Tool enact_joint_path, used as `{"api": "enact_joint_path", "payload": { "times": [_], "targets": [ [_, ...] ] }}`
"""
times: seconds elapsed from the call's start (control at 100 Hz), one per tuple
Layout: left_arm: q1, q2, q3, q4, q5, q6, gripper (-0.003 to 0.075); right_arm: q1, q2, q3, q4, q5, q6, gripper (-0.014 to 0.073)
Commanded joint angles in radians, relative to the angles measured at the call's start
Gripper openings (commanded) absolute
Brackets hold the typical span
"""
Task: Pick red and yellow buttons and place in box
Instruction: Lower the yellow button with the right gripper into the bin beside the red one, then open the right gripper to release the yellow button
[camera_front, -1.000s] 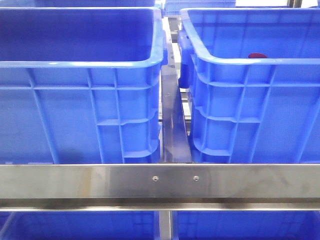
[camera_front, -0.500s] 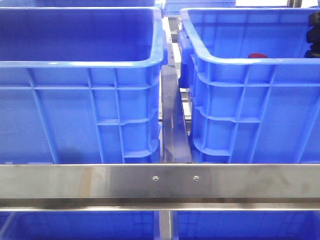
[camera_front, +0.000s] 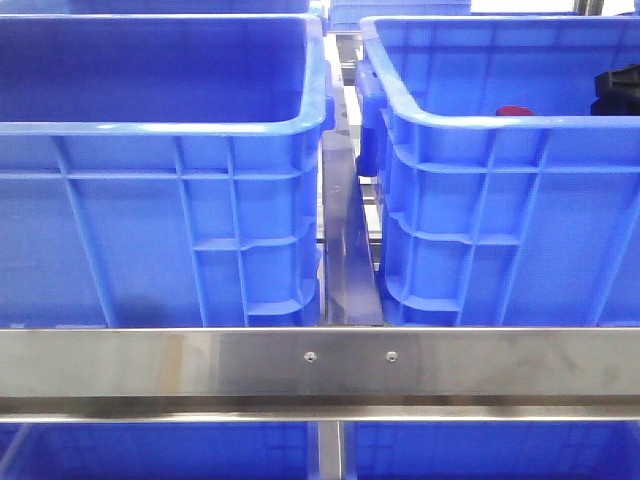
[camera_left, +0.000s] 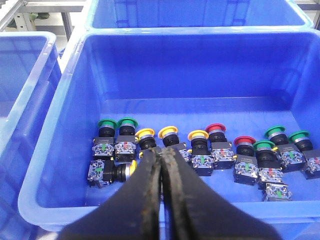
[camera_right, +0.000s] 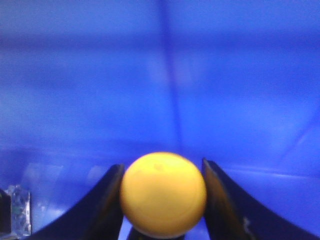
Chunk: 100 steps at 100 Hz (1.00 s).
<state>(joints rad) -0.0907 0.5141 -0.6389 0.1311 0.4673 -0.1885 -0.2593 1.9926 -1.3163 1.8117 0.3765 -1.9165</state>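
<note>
My right gripper (camera_right: 163, 166) is shut on a yellow button (camera_right: 163, 194), whose round cap fills the gap between the fingers, with the blurred blue inside of a box (camera_right: 165, 75) behind it. In the front view a black part of the right arm (camera_front: 618, 90) shows inside the right-hand box (camera_front: 480, 122), where a red button (camera_front: 515, 111) peeks over the rim. My left gripper (camera_left: 162, 151) is shut on nothing and hangs over another blue crate (camera_left: 190, 70) that holds several yellow buttons (camera_left: 168, 132) and red buttons (camera_left: 215, 128).
Green buttons (camera_left: 107, 123) lie in the same crate as the loose ones. A second large blue crate (camera_front: 160, 125) stands on the left. A steel bar (camera_front: 320, 365) runs across in front, and a narrow metal divider (camera_front: 345, 250) separates the two crates.
The right arm has come into the front view from the right edge and dropped lower into the right-hand box. The crates and the red button have not moved.
</note>
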Motion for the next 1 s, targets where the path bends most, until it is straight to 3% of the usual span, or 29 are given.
{"api": "enact_joint_path", "payload": {
  "times": [0.0, 0.16, 0.42, 0.74, 0.99],
  "targets": [
    [0.002, 0.001, -0.028, 0.0, -0.084, -0.009, -0.0019, -0.003, -0.031, -0.031, 0.107, 0.036, -0.012, 0.0236],
    [0.002, 0.001, -0.026, 0.0, -0.084, -0.009, -0.0019, -0.003, -0.03, -0.028, 0.107, 0.055, -0.012, 0.0262],
    [0.002, 0.001, -0.026, 0.0, -0.084, -0.009, -0.0019, -0.003, -0.039, -0.028, 0.107, 0.076, -0.012, 0.0489],
    [0.002, 0.001, -0.026, 0.0, -0.084, -0.009, -0.0019, -0.008, -0.144, -0.012, 0.106, 0.071, -0.011, 0.0499],
    [0.002, 0.001, -0.026, 0.0, -0.082, -0.009, -0.0019, 0.002, -0.377, 0.116, 0.106, 0.006, -0.011, 0.0499]
  ]
}}
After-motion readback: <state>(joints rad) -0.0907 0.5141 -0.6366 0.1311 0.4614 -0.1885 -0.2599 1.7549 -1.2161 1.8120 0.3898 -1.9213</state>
